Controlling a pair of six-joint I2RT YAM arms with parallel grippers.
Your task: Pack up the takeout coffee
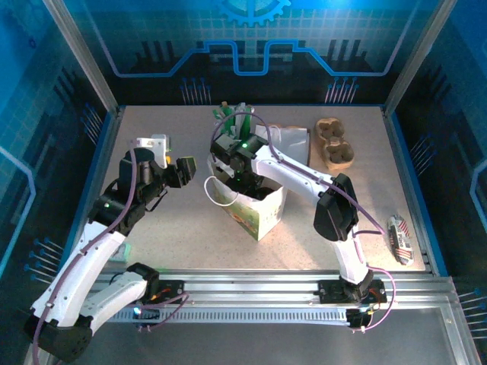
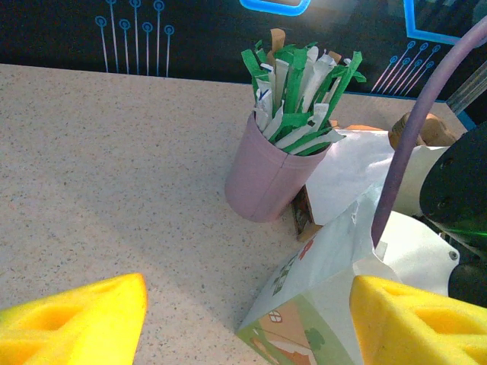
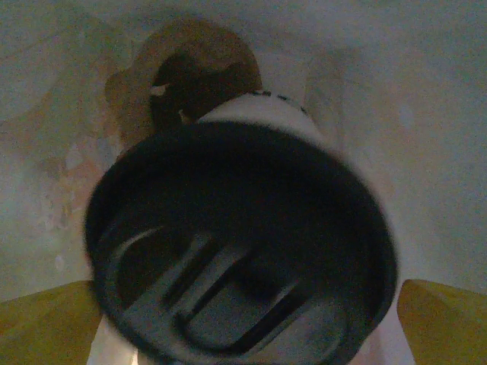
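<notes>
Your right gripper [image 3: 245, 323] sits inside the paper bag [image 3: 426, 114], fingers spread wide, gripping nothing. The black-lidded coffee cup [image 3: 236, 251] stands between them. Your left gripper [image 2: 247, 323] hangs parted and empty, with the bag by its right finger.

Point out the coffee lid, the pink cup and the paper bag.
coffee lid [image 3: 236, 251], right wrist view, on its black top face.
pink cup [image 2: 265, 179], left wrist view, on its side wall.
paper bag [image 1: 268, 215], top external view, on its near side panel.

White arms [image 1: 91, 258], black joints [image 1: 335, 213], purple cables [image 2: 403, 137], yellow foam fingers [image 2: 76, 319].
</notes>
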